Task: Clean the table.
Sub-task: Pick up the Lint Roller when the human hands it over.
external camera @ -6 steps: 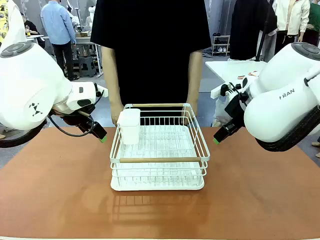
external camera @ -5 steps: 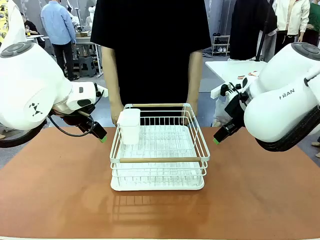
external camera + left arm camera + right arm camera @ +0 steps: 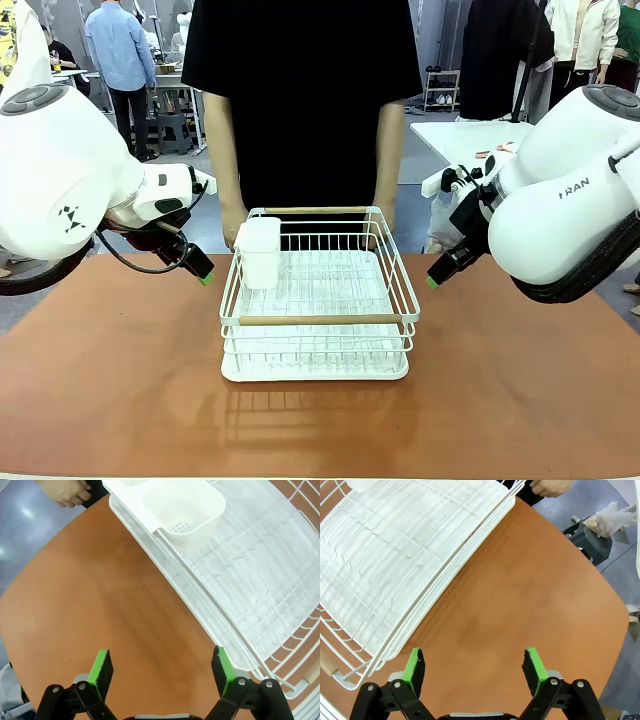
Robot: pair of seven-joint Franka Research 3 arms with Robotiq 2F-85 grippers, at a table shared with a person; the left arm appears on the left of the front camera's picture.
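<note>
Left tool [image 3: 160, 670] and right tool [image 3: 475, 667] both apart, empty; rack [image 3: 318, 300] centred on surface [image 3: 120, 380], 3 o'clock of left, 9 o'clock of right, about equally near.

Dead centre, a white wire rack [image 3: 315, 368] with wooden bars [image 3: 320, 320] at 12 and 6 o'clock and a white perforated caddy [image 3: 259, 252] hung at its 10 o'clock corner. Just behind at 12 o'clock, a person in a black T-shirt [image 3: 300, 90]; at 2 o'clock, a smaller white-topped table [image 3: 470, 140].

Terracotta table [image 3: 110, 390], white wire rack [image 3: 315, 370] and white cup [image 3: 260, 252], black shirt [image 3: 300, 90] on the person.
</note>
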